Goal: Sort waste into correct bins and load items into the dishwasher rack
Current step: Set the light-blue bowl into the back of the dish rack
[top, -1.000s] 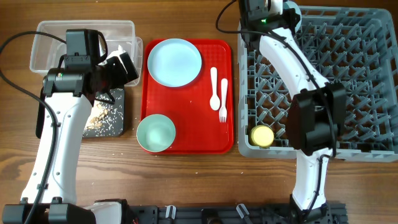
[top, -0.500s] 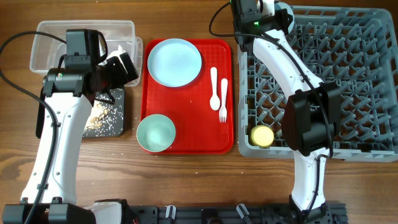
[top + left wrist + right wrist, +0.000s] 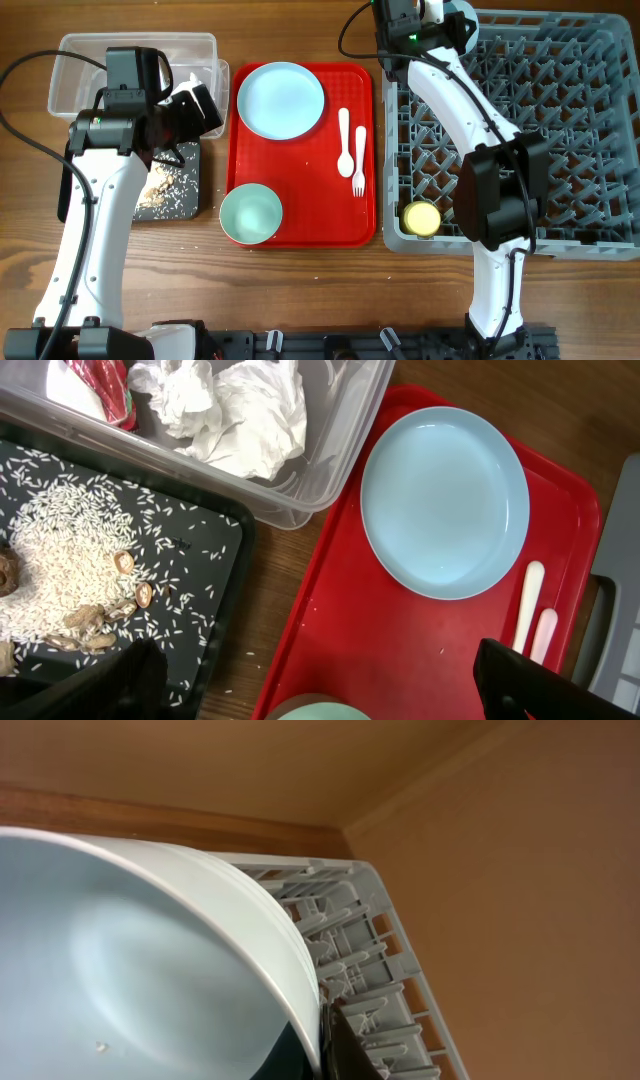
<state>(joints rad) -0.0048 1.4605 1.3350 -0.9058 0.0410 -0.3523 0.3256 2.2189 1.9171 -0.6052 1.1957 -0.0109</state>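
My right gripper [image 3: 320, 1045] is shut on the rim of the pale blue bowl [image 3: 130, 960], holding it tilted over the far left corner of the dishwasher rack [image 3: 560, 130]. From overhead only an edge of that bowl [image 3: 462, 14] shows past the wrist. A yellow cup [image 3: 421, 217] stands in the rack's near left corner. My left gripper [image 3: 325, 690] hangs open and empty above the gap between the black tray [image 3: 215, 550] and the red tray [image 3: 340, 630]. On the red tray lie the pale blue plate [image 3: 281, 100], mint-green bowl [image 3: 250, 214], spoon [image 3: 344, 140] and fork [image 3: 359, 160].
The clear tub [image 3: 330, 450] at the far left holds crumpled tissue [image 3: 235, 415] and a red-and-white wrapper [image 3: 100, 385]. Rice grains [image 3: 70, 550] with brown bits lie in the black tray, and a few grains lie on the wooden table beside it.
My right wrist has shifted slightly left with the bowl at the rack's far corner. The left arm has not moved.
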